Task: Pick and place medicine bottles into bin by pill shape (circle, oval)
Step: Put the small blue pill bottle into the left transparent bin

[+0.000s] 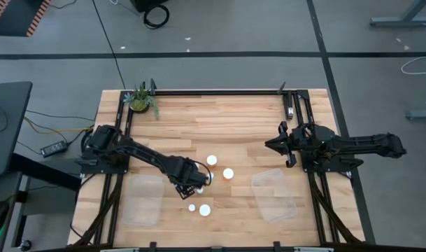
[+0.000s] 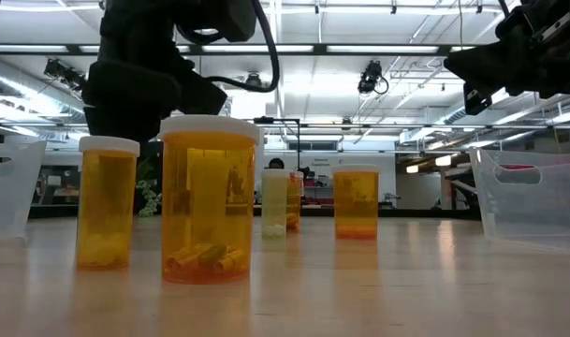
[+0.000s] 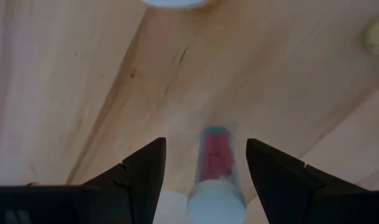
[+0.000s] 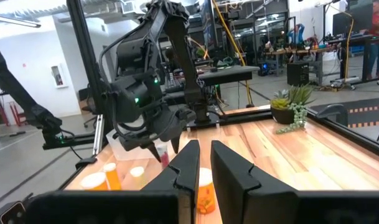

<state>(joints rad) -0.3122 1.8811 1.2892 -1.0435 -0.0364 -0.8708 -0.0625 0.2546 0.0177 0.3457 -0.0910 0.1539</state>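
High view: your left gripper [image 1: 189,186] hangs over the white-capped medicine bottles [image 1: 211,160] between the two clear bins [image 1: 274,194]; right gripper [image 1: 274,144] waits apart.
Low view: bottles stand upright on the table [image 2: 406,281].
Left wrist view: fingers [image 3: 142,171] spread, a bottle between them, not clamped.
Right wrist view: fingers clenched, empty.

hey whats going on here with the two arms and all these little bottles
The left pincer hangs open over the middle of the wooden table, its fingers on either side of a small bottle it has not closed on. Several other white-capped medicine bottles stand loose nearby. Two clear bins sit on the table, one on each side; I can't see any bottles in them. The right pincer waits shut, off to its side.
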